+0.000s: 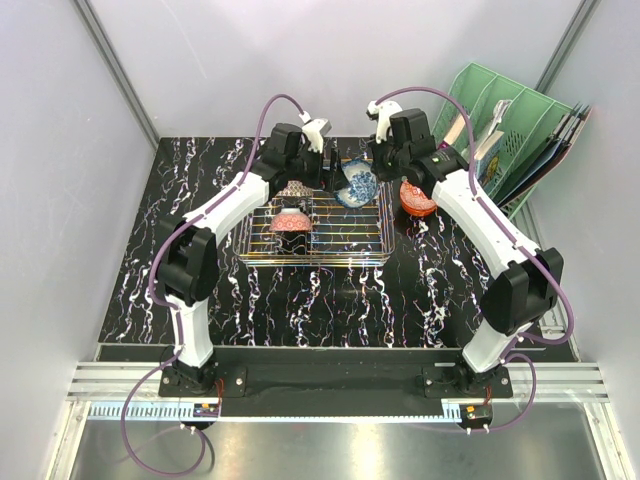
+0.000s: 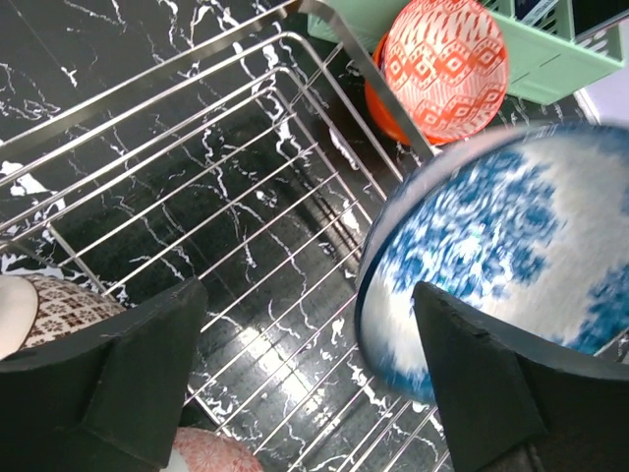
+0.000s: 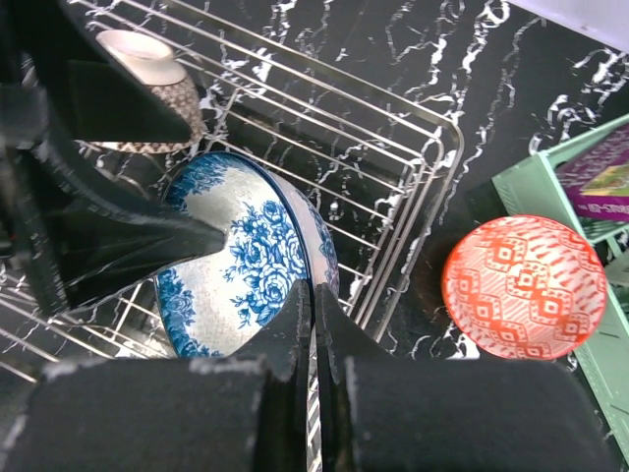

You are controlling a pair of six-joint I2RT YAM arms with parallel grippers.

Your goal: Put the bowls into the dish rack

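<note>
Though tilted, bowl [image 3: 246, 265] in end effector [image 3: 313, 305]

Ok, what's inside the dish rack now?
A brownish patterned bowl and a red bowl sit at the left end of the rack. The right hand holds a blue-and-white bowl on edge over the far right corner. The left arm hides the far left corner.

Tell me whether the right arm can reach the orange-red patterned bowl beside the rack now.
Probably not yet: the right gripper is shut on the blue-and-white bowl over the dish rack. The orange-red patterned bowl sits close by, uncovered, so once emptied, likely yes.
</note>
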